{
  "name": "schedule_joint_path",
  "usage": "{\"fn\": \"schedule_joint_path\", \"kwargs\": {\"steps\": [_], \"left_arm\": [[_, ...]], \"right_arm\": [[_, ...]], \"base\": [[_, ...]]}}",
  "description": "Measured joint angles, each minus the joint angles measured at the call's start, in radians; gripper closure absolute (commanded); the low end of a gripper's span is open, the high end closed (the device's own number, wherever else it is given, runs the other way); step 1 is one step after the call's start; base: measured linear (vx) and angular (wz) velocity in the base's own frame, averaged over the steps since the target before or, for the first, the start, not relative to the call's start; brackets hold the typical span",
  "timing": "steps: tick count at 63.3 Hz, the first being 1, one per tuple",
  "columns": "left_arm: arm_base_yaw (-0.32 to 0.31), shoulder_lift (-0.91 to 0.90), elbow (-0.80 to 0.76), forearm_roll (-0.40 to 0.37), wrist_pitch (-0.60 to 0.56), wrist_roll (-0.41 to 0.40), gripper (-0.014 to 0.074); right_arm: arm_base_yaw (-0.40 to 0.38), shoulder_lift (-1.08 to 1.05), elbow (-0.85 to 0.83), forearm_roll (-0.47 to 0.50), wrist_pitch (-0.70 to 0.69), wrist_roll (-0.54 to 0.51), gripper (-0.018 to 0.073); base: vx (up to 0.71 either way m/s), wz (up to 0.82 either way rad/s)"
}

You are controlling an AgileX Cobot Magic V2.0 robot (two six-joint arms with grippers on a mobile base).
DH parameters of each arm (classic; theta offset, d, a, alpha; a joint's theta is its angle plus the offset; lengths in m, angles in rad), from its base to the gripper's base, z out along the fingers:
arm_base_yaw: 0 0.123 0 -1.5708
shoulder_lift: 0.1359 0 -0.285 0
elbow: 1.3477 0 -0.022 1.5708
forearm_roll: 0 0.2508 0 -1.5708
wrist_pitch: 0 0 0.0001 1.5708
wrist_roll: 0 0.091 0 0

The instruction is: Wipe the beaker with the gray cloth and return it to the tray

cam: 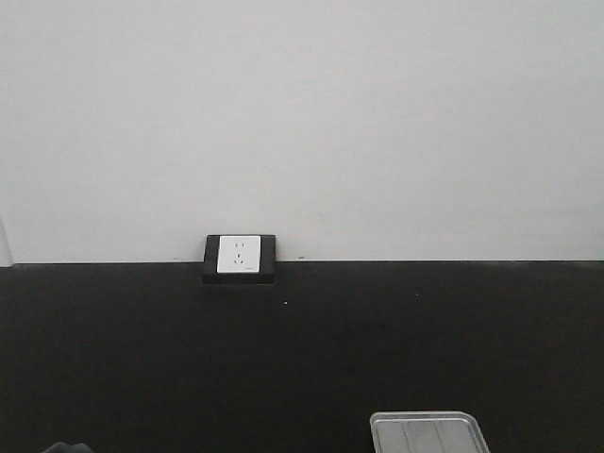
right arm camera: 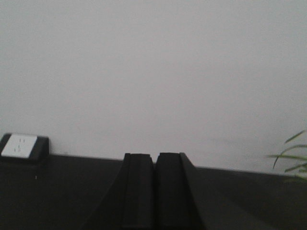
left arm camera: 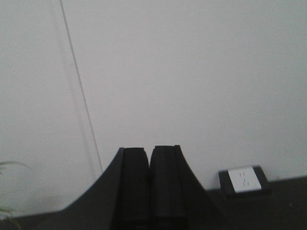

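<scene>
Only the far end of the silver tray (cam: 429, 432) shows, at the bottom edge of the front view, right of centre on the black table; whatever it holds is cut off. The beaker is out of view, and only the top of the gray cloth shows, at the bottom left edge of the front view. My left gripper (left arm camera: 149, 149) is shut with its two black fingers pressed together and nothing between them, raised and facing the white wall. Likewise my right gripper (right arm camera: 155, 155) is shut and empty, pointing over the black tabletop toward the wall. Neither gripper appears in the front view.
A white power socket in a black frame (cam: 240, 256) sits where the black table meets the white wall, also seen as the socket (left arm camera: 244, 179) and the socket (right arm camera: 19, 145). Green plant leaves (right arm camera: 290, 158) reach in at right. The top of the gray cloth shows at bottom left.
</scene>
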Motion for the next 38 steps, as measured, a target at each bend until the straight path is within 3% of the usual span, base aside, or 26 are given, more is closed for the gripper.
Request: {"fn": "schedule_joint_path", "kwargs": {"steps": [10,19,33,38], "left_arm": [[0.0,0.121,0.0,-0.002,0.087,-0.003,0.0512],[0.0,0.19,0.0,-0.005,0.141,-0.005,0.0384],[0.0,0.241,0.0,-0.005,0.155,-0.007,0.0062],[0.0,0.269,0.0,-0.006,0.153,-0.007,0.0008]], "right_arm": [[0.0,0.127,0.0,0.002,0.014,0.001,0.0534],[0.0,0.183,0.0,0.003,0.017,0.003,0.0472],[0.0,0.196,0.0,0.004,0.041,0.003,0.0256],[0.0,0.196,0.0,0.004,0.06,0.003,0.0167]], "base": [[0.0,0.0],[0.0,0.0],[0.0,0.0],[0.0,0.0]]}}
